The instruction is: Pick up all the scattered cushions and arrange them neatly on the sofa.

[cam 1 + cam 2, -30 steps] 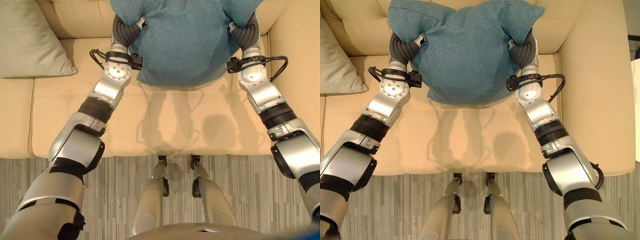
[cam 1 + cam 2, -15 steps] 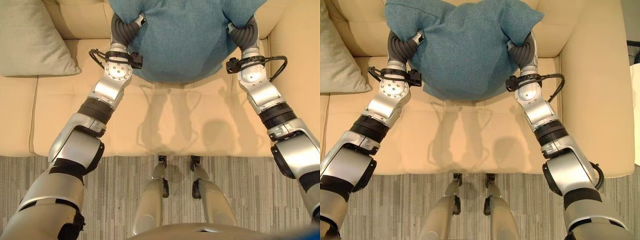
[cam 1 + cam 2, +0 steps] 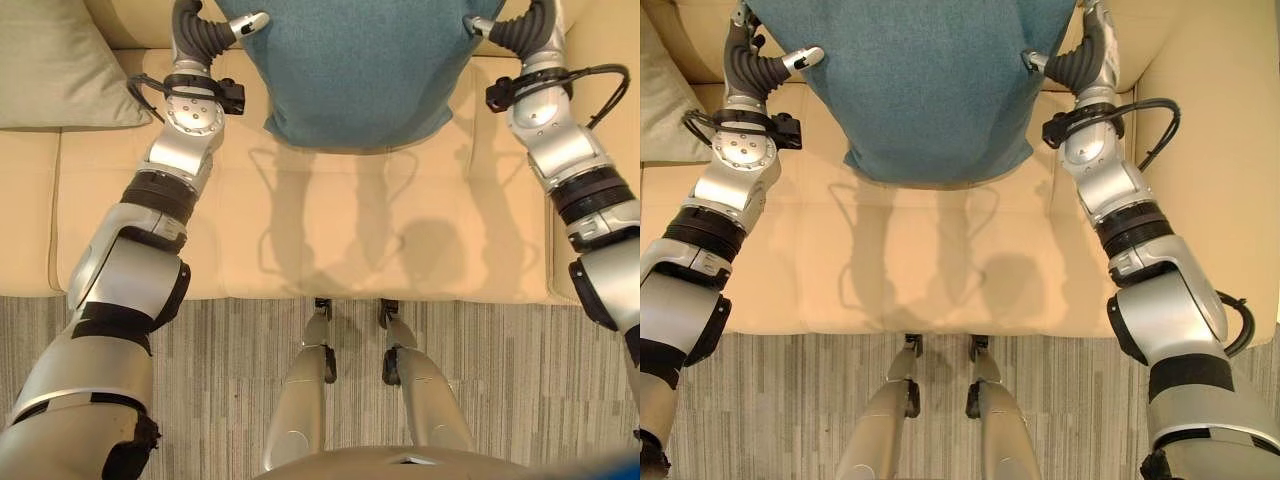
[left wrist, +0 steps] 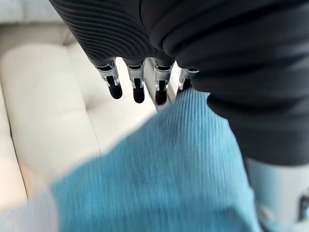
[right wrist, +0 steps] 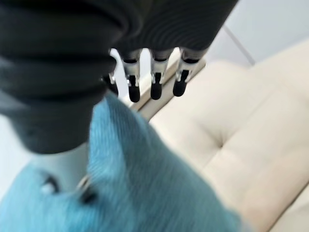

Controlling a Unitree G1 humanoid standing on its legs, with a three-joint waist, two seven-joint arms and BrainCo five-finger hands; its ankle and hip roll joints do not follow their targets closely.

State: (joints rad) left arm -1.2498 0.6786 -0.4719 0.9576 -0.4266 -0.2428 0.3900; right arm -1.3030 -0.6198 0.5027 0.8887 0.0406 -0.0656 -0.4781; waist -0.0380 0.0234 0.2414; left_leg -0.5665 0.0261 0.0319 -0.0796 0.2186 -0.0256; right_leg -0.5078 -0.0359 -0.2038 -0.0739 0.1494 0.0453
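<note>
You are opening your two hands and letting go of the teal cushion (image 3: 930,85), set down on the cream sofa (image 3: 350,230) seat, whose surface shows bare under the cushion's lower edge. The left hand (image 3: 205,35) sits against the cushion's left side, its dark ribbed cover showing beside the fabric and its thumb reaching over the front face. In the left wrist view your fingers (image 4: 137,87) hang straight in a row past the cushion's top edge, not wrapped round the cloth, so the hand reads as open with the cushion lying against the palm. The right hand (image 3: 1080,60) mirrors it on the cushion's right side, thumb laid on the front face. In the right wrist view its fingers (image 5: 154,87) are likewise straight and spread just beyond the cushion's edge, with the blue fabric up against the palm; the thumb's contact is blurred there, so I would say it rests on the cloth rather than pinches it, though that is hard to read. Past both hands' fingertips lies the sofa's backrest. Well off to the outer side of your left hand, a grey-beige cushion (image 3: 60,65) leans on the sofa. Below your arms, the striped grey carpet (image 3: 230,360) meets the sofa's front edge.
</note>
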